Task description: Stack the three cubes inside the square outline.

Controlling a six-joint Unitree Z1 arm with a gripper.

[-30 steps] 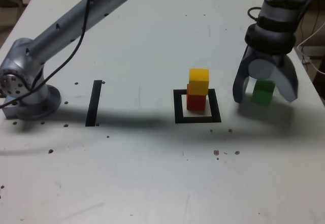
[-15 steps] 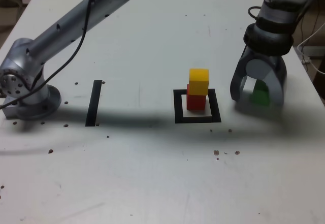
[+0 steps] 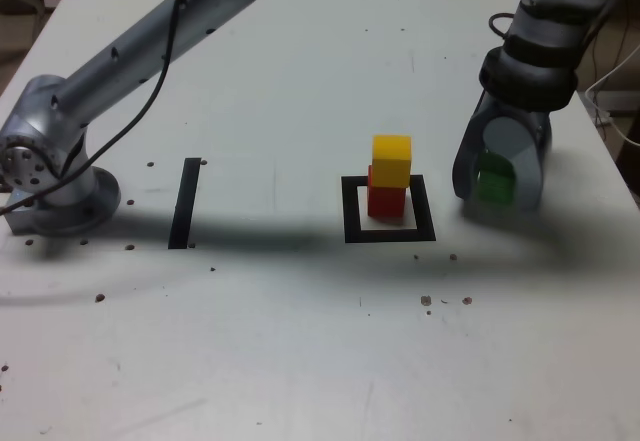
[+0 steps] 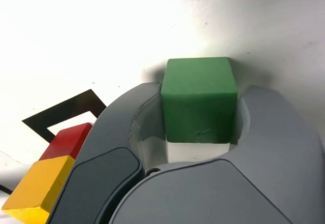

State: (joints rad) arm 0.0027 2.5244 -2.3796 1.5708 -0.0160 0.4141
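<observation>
- We saw the green cube point(image 4: 199, 99) between the two curved fingers of the hand, with the counter point(image 3: 230, 351) beneath it; whether it touched that surface, we could not tell.
- The hand point(image 4: 203, 92) was clenched on the green cube, one finger against each of two opposite sides (we judged this mostly from the wrist view, where the fingers looked snug).
- Outward from there, toward the exterior view's left, we found the red cube point(image 3: 386, 201) inside the square outline point(image 3: 426, 209), showing some of the white centre around it.
- The yellow cube point(image 3: 391, 160) sat on top of the red cube, so those two made a short stack (a slightly uneven one, to our eye).
- The green cube was outside the square outline, near it but apart from the stack.
- Farther toward the exterior view's left, we saw the straight black strip point(image 3: 185, 204) lying flat, well apart from the outline.
- Beyond the strip, the arm's base point(image 3: 62, 206) stood at the exterior view's left, and the silvery arm point(image 3: 205, 6) slanted up from it (with a dark cable point(image 3: 158, 76) curving alongside).
- Small dark marks point(image 3: 100, 298) dotted the white counter.
</observation>
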